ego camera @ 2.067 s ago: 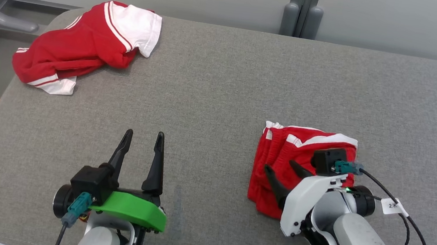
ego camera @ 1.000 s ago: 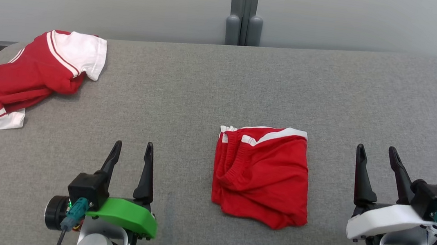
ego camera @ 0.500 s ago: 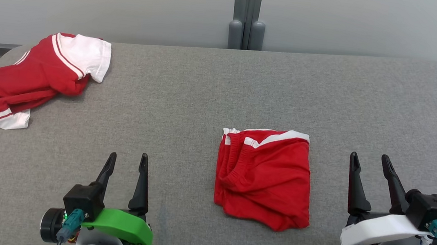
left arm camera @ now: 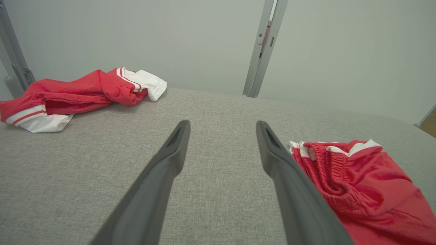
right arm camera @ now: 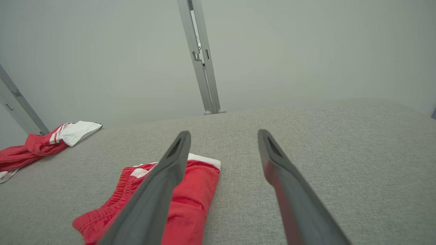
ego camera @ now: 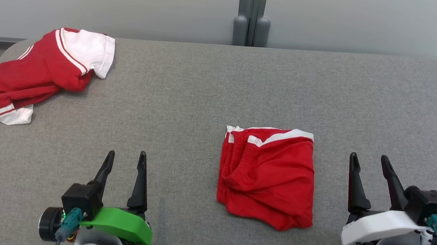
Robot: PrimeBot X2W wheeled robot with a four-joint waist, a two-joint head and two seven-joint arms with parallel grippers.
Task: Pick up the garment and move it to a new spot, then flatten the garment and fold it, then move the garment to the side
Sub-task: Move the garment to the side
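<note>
With left pincer [ego camera: 126, 155] and right pincer [ego camera: 369, 157] wide apart, empty: pinch folded garment [ego camera: 267, 177] at opposite edges, lift level.

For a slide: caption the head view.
Folded red shorts lie on grey fabric between open left gripper and right gripper.

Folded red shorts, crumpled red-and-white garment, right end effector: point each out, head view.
folded red shorts [ego camera: 267, 177], head view, centre of the red fabric.
crumpled red-and-white garment [ego camera: 34, 75], head view, red body.
right end effector [ego camera: 369, 157], head view, midway between its fingertips.
</note>
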